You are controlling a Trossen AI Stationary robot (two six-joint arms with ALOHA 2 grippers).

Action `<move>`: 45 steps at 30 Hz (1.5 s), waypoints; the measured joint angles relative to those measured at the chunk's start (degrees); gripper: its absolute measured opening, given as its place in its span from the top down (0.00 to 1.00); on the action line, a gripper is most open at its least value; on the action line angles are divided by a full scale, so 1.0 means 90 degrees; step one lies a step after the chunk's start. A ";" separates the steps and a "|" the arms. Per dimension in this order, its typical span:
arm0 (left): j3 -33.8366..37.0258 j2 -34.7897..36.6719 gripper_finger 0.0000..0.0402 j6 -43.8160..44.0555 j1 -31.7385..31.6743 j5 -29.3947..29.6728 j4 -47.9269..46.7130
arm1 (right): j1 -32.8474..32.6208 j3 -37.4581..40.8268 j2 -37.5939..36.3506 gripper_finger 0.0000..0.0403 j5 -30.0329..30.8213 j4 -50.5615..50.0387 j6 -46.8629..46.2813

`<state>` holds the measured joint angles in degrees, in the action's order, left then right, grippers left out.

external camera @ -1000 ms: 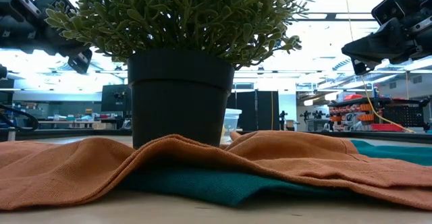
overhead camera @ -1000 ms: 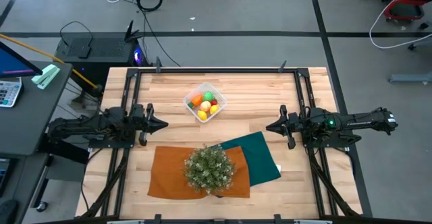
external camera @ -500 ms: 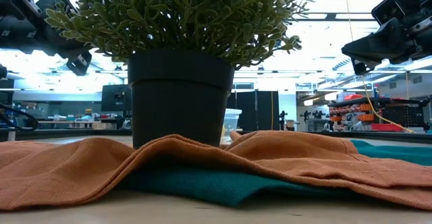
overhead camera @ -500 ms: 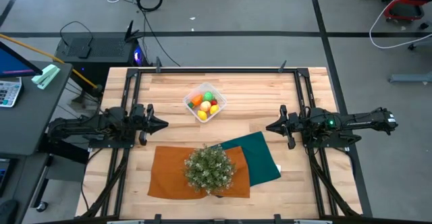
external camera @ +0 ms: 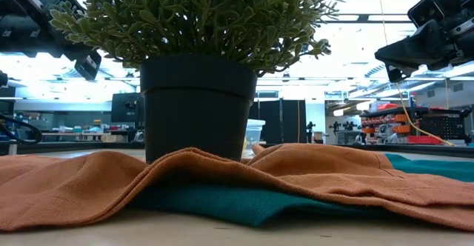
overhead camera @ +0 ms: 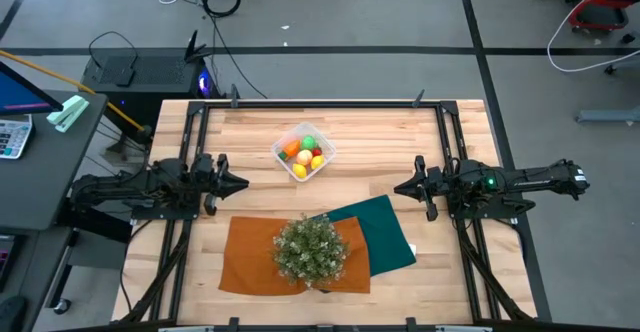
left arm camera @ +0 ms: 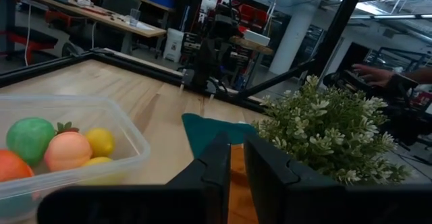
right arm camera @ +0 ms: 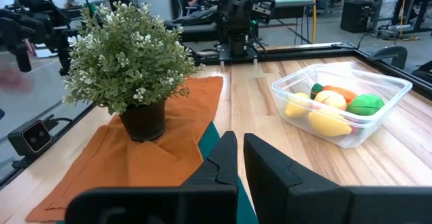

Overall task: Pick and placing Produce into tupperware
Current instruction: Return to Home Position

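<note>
The toy produce (overhead camera: pixel 305 154) lies inside the clear tupperware (overhead camera: pixel 280 144). The left gripper (overhead camera: pixel 240 183) hangs to the tupperware's left, the right gripper (overhead camera: pixel 398 188) to its right, both closed to a slit and empty. Packing looks finished; the arms need only settle home.

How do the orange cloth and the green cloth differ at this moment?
The orange cloth carries the potted plant; the green cloth carries nothing visible. The orange cloth lies roughly square with the table edge; the green cloth lies turned at an angle. In the low view the orange cloth's rumpled edge overlaps the green cloth. Both lie on the table, apart from the tupperware.
</note>
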<state>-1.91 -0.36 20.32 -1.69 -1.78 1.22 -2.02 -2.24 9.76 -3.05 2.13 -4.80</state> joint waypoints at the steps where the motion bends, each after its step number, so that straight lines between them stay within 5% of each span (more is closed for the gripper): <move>1: 0.0000 0.0000 0.88 0.0000 0.0000 0.0005 0.0016 | 0.0001 0.0000 -0.0002 1.00 -0.0002 0.0000 0.0001; 17: -0.0012 0.0000 0.86 0.0000 0.0000 0.0027 0.0063 | -0.0039 -0.0005 -0.1067 1.00 0.0000 -0.0041 0.0000; 45: -0.0022 0.0000 0.88 -0.0003 0.0002 0.0029 0.0073 | -0.0039 -0.0005 -0.0998 1.00 0.0000 -0.0049 0.0000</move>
<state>-2.11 -0.36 20.29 -1.68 -1.52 1.87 -2.37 -2.28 0.78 -3.05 1.69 -4.80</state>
